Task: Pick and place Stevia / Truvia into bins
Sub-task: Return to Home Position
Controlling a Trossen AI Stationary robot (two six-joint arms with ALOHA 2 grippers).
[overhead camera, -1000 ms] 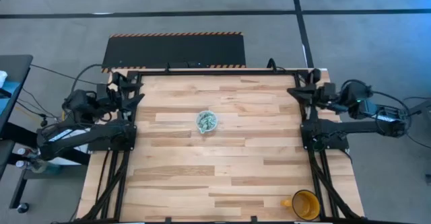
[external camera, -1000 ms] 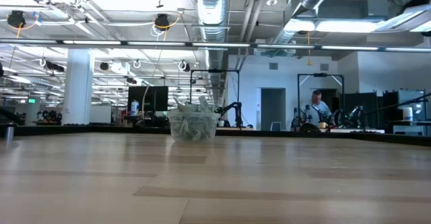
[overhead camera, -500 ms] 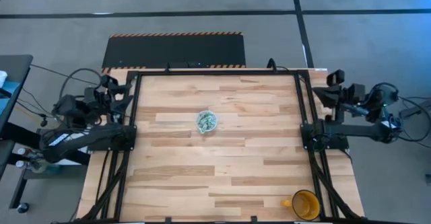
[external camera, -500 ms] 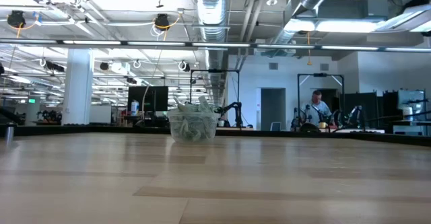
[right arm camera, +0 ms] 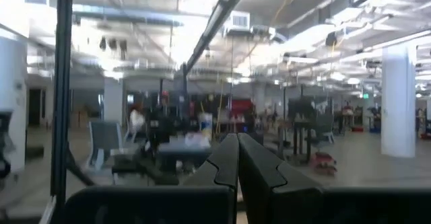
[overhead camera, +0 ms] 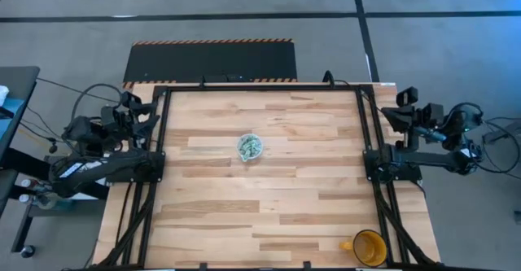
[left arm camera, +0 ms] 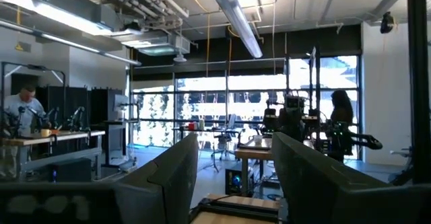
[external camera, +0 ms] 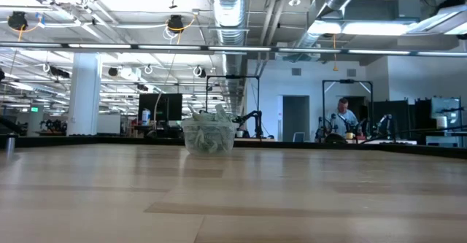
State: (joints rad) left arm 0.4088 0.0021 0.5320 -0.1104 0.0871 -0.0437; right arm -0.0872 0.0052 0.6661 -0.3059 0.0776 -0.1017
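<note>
Left pincer (left arm camera: 232, 158) parted and empty, right pincer (right arm camera: 237, 143) closed on nothing, green sachets (overhead camera: 250, 146) heaped in clear cup (external camera: 188, 142), print unreadable

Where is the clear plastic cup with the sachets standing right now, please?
In the high view, the clear cup stands near the middle of the table, a little toward the picture's top, far from the yellow mug at the bottom right corner.

Smooth matt wooden table (overhead camera: 269, 206), clear plastic cup (external camera: 188, 142) holding paper sachets (external camera: 217, 114).
</note>
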